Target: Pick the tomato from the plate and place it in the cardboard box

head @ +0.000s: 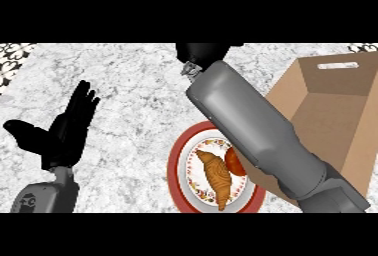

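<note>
No readable writing or brand anywhere, just a flowery pattern inside the round red-rimmed white plate (177,165). Small red tomato (234,161) sitting on that plate, smooth and glossy, half tucked under the grey right forearm (255,130), snug beside a golden-brown croissant (214,179). Black right hand (201,52) way up past the plate, well apart from the tomato, can't tell how the fingers stand. Black left hand (65,127) resting left, fingers straight and spread, nothing held. Open brown cardboard box (332,107) at right.
</note>
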Tool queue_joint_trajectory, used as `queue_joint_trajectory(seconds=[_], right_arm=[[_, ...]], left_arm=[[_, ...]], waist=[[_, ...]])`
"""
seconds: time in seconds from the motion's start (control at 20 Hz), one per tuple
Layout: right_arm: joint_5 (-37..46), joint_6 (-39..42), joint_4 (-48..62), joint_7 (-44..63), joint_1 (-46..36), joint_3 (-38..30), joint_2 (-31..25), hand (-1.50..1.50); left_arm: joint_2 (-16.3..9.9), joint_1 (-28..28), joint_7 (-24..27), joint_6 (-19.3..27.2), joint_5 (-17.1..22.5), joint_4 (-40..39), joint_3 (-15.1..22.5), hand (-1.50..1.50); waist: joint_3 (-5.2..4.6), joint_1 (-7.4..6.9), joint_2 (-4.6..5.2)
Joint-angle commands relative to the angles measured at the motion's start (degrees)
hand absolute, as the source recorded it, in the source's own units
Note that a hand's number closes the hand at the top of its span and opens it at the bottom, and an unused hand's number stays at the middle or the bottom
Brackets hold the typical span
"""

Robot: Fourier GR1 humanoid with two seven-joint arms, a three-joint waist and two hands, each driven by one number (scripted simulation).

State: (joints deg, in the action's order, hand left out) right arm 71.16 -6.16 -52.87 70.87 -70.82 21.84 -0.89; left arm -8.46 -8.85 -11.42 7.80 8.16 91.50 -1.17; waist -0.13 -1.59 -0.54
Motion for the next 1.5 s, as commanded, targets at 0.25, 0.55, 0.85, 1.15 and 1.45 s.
queue_joint_trajectory(seconds=[0.25,0.55,0.85,1.15,1.45], right_arm=[[8.5,2.7,-2.8,14.3,1.2,-10.4,0.8,1.5],[16.8,4.5,-8.8,14.3,9.5,-11.1,-0.4,1.5],[17.3,9.6,-15.3,5.9,18.0,-16.3,-5.4,1.5],[18.4,13.3,-23.4,2.0,30.0,-17.7,-6.0,1.5],[10.5,21.5,-18.6,-1.4,38.7,-26.0,-2.4,-1.5]], left_arm=[[0.0,2.1,0.0,0.4,0.2,2.0,-0.5,0.0],[-0.2,3.3,-2.0,1.3,0.4,5.0,-1.1,0.0],[-0.9,2.9,-0.2,0.6,0.9,2.0,-3.2,0.0],[0.1,6.6,0.3,0.0,0.6,5.4,-1.3,0.0],[-0.4,4.5,-0.7,0.5,0.7,4.8,-2.1,0.0]], waist=[[0.11,2.23,-0.42],[0.16,3.11,-0.49],[0.14,3.67,-0.07],[0.13,2.76,0.05],[0.13,3.77,0.14]])
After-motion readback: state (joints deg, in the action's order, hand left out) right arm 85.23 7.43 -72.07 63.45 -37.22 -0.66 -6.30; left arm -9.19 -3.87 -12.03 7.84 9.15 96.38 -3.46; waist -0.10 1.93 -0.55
